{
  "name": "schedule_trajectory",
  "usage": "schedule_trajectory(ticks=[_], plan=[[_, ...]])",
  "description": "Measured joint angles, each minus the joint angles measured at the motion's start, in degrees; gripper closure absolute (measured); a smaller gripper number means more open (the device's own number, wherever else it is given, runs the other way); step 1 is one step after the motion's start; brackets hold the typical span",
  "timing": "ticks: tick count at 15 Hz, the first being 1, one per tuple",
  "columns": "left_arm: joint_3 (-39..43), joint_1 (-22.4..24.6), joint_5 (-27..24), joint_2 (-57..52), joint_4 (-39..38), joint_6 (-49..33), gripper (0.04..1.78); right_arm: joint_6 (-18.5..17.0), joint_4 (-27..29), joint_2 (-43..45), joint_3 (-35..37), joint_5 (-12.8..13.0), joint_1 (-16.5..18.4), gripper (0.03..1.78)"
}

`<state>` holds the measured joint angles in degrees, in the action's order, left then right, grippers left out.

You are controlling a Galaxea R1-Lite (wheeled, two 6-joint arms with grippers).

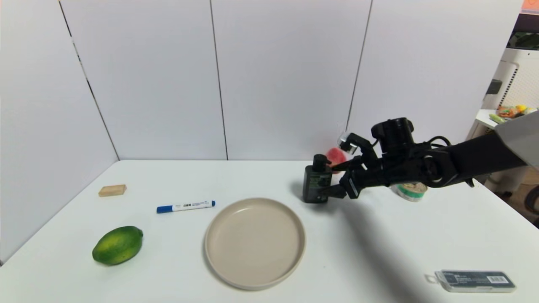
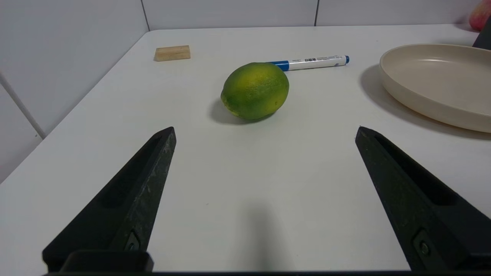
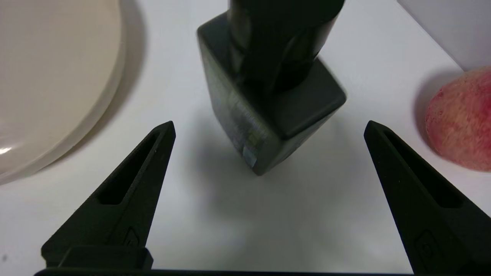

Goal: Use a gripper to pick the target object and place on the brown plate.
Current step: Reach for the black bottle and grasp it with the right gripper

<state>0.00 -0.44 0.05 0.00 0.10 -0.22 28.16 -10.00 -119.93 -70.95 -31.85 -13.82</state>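
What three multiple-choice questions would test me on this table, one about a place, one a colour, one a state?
1. Where does the pump bottle stand?
A. On the beige plate
B. On the table just beyond the beige plate's far right rim
C. Beside the lime

2. What colour is the marker's cap?
A. Blue
B. Red
C. Black

3. What state is the right tool in?
A. Shut on the bottle
B. Open, beside the bottle
C. Holding the marker

Answers: 1 B, the plate is bare. 2 A, the blue end shows in the head view. 3 B, the right wrist view shows fingers spread, bottle untouched.

One pump bottle [image 1: 316, 180], one plate [image 1: 255, 243], one lime [image 1: 117, 245], one marker [image 1: 185, 206].
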Motion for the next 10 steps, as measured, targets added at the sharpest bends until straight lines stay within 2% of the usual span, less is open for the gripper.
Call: schedule_trajectory(ticks=[8,9,10], plan=[[0.0,0.0,0.02,0.0,0.0,-0.02,0.13,-0.44,0.0,-5.6,-6.8,-0.26,-1.91,0.11],[0.0,0.0,0.02,0.0,0.0,-0.02,0.13,-0.49,0.0,-5.92,-7.16,-0.3,-2.02,0.2],[0.0,0.0,0.0,0.0,0.0,-0.02,0.13,-0.51,-0.02,-6.21,-7.5,-0.26,-2.07,0.37]])
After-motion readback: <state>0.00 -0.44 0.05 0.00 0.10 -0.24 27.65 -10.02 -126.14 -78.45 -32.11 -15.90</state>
